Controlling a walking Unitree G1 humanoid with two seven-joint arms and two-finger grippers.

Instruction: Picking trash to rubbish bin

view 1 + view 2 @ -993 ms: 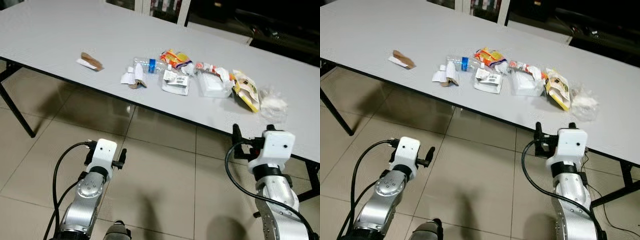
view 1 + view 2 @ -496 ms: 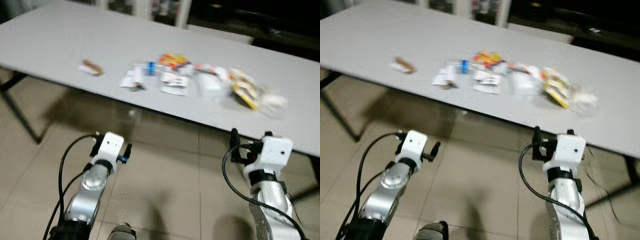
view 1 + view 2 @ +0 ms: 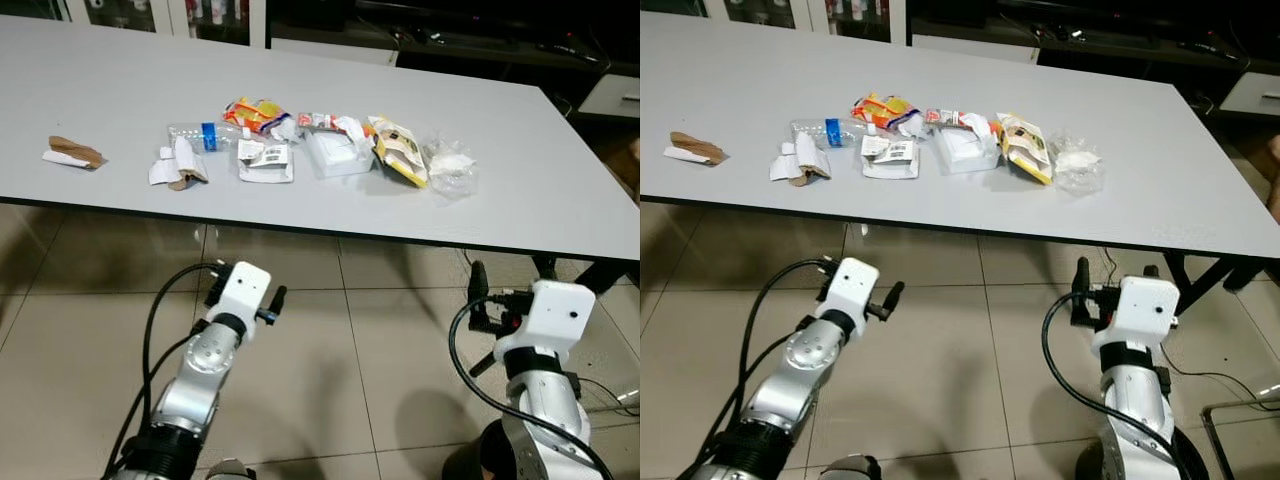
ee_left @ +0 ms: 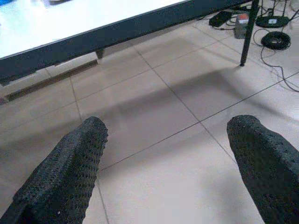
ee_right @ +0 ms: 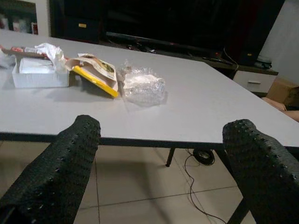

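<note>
No text, brand or number can be read; the flat white packet [image 3: 266, 160] on the grey worktop [image 3: 560, 200] carries a dark printed label, too small to make out; the yellow printed pouch [image 5: 93, 72] beyond the right fingers is likewise illegible.

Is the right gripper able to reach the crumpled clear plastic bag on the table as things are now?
Probably yes. The right gripper is open and faces the clear plastic bag, which lies at the near right end of the trash row. Nothing stands between them, but the gripper sits higher than the table top and must move forward and down.
</note>
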